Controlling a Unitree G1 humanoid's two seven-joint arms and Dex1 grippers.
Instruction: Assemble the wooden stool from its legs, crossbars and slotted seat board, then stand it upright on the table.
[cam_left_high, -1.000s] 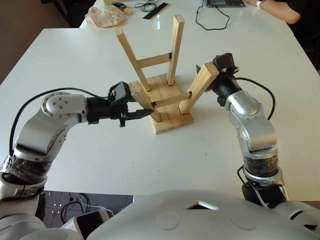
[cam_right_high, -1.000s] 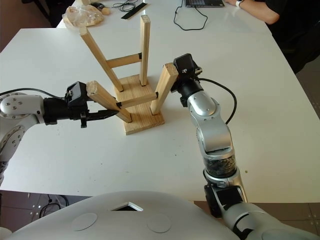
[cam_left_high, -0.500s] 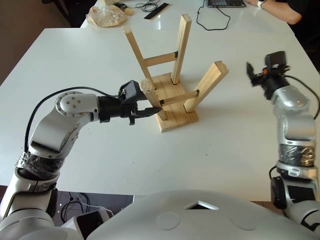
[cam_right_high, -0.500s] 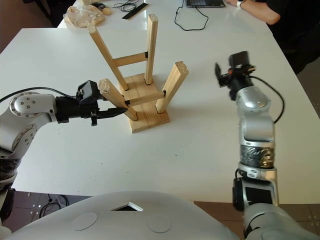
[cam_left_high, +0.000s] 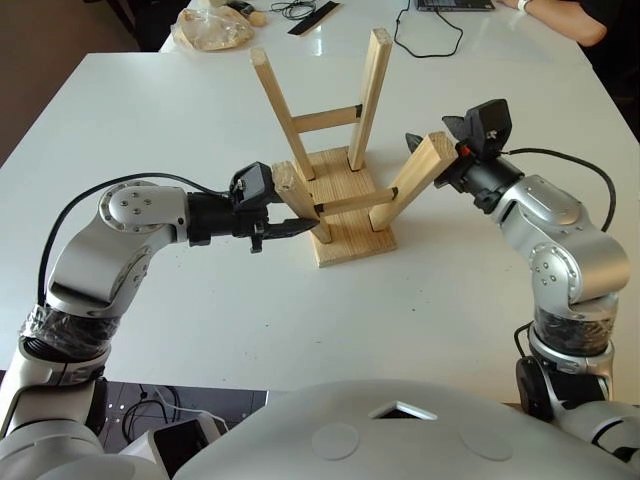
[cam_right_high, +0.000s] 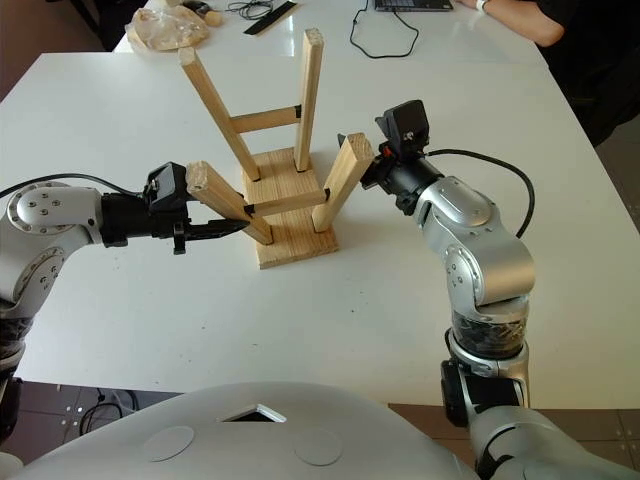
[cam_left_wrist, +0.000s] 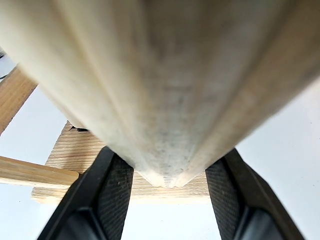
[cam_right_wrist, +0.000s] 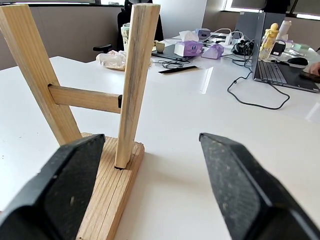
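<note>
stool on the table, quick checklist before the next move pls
1. Left gripper jaws shut on left near leg: ok.
2. Right gripper holding right near leg: not ok, jaws open at its top.
3. Far legs set in seat board: ok.
4. Those two legs upright: not ok, both splay outward.
5. Near crossbar seated in both legs: ok.
6. Stool right way up: not ok, upside down.
</note>
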